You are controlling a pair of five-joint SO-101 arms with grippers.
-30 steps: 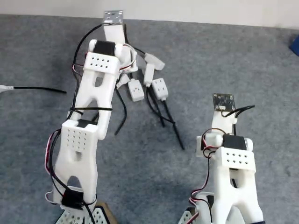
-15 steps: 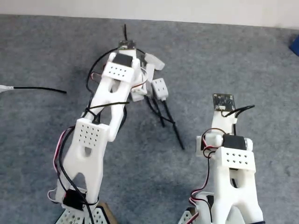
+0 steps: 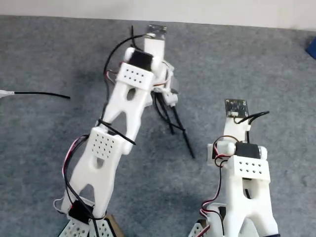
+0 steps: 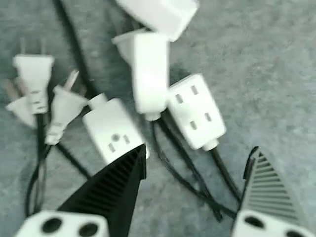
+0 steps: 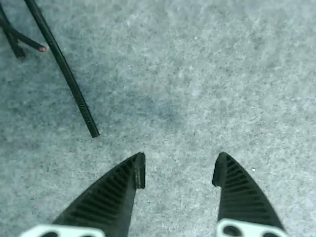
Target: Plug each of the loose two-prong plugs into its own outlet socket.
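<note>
My left gripper (image 4: pixel 197 149) hangs open just above a cluster of white cord ends on the grey carpet. Below its fingers lie a socket block with one outlet (image 4: pixel 112 129) and another with two outlets (image 4: pixel 196 111). A long white plug body (image 4: pixel 148 69) lies between them, and another white block (image 4: pixel 158 12) lies beyond it. Three loose two-prong plugs (image 4: pixel 33 74) (image 4: pixel 66 101) lie to one side, prongs pointing away. In the high view the left arm (image 3: pixel 136 74) covers most of the cluster. My right gripper (image 5: pixel 180 158) is open over bare carpet, holding nothing.
Black cables (image 3: pixel 174 121) trail from the cluster toward the right arm; one cut end (image 5: pixel 64 69) lies near the right gripper. A separate black cord (image 3: pixel 39 93) lies at the far left. A blue object (image 3: pixel 311 47) sits at the right edge.
The left arm has swung to the right, and now stands over the sockets. The right arm has not moved.
</note>
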